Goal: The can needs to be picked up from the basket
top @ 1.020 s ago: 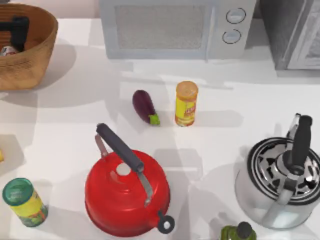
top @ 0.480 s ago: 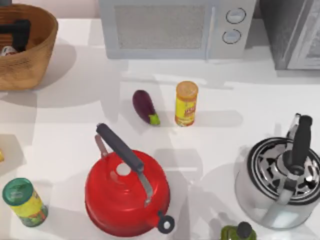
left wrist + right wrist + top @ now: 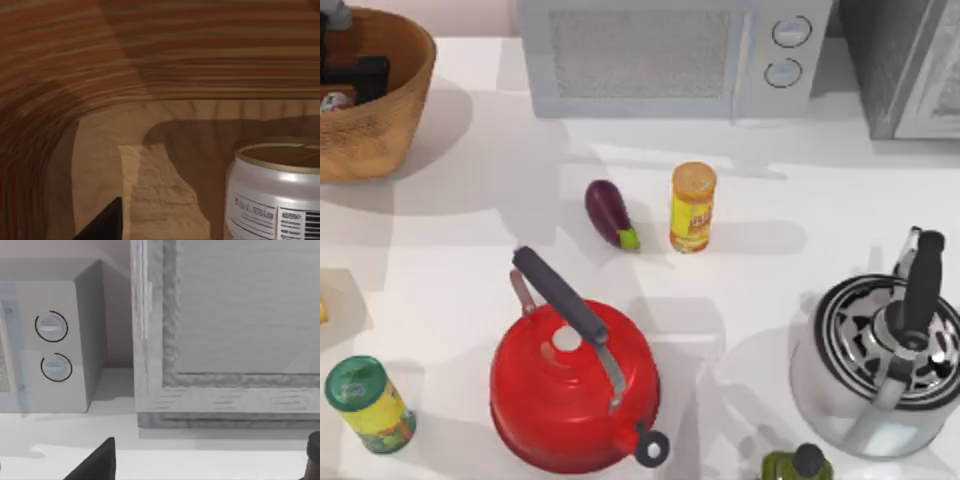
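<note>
The orange-brown woven basket (image 3: 390,110) stands at the table's far left corner. Inside it, the can (image 3: 333,99) peeks out by the left edge, partly hidden under my left gripper (image 3: 355,72), which reaches down into the basket. In the left wrist view the can (image 3: 272,192) stands upright on the basket floor, whitish-sided with a tan top, close in front of the ribbed basket wall (image 3: 165,55). One dark fingertip (image 3: 102,226) shows beside it, apart from the can; the gripper looks open. My right gripper (image 3: 205,467) is parked, open, facing the grey cabinet.
A microwave (image 3: 670,55) lines the back. Mid-table lie an eggplant (image 3: 610,212) and a yellow orange-lidded canister (image 3: 692,207). A red kettle (image 3: 575,385) sits in front, a steel kettle (image 3: 880,365) at right, a green-lidded can (image 3: 368,403) at front left, a green bottle (image 3: 798,464) at the front edge.
My left gripper has shifted inside the basket, sinking lower and closer to the can. Nothing else on the table has moved.
</note>
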You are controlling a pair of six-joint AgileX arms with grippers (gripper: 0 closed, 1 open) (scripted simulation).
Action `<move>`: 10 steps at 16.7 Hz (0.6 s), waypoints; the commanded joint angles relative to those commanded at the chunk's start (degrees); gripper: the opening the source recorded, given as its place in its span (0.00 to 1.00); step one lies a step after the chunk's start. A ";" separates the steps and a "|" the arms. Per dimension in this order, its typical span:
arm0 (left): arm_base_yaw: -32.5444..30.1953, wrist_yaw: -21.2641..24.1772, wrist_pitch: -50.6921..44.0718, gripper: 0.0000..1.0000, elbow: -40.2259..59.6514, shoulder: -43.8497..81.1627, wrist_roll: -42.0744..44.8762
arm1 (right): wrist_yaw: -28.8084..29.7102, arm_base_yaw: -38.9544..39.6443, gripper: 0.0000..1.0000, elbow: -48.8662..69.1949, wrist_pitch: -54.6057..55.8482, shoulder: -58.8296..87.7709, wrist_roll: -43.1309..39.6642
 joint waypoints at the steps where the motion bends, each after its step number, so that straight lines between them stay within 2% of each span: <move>1: 0.00 0.00 0.00 1.00 0.00 0.00 0.00 | 0.00 0.00 1.00 0.00 0.00 0.00 0.00; 2: 0.00 0.00 0.00 1.00 0.00 0.00 0.00 | 0.00 0.00 1.00 0.00 0.00 0.00 0.00; 10: 0.00 0.00 0.00 0.40 0.00 0.00 0.00 | 0.00 0.00 1.00 0.00 0.00 0.00 0.00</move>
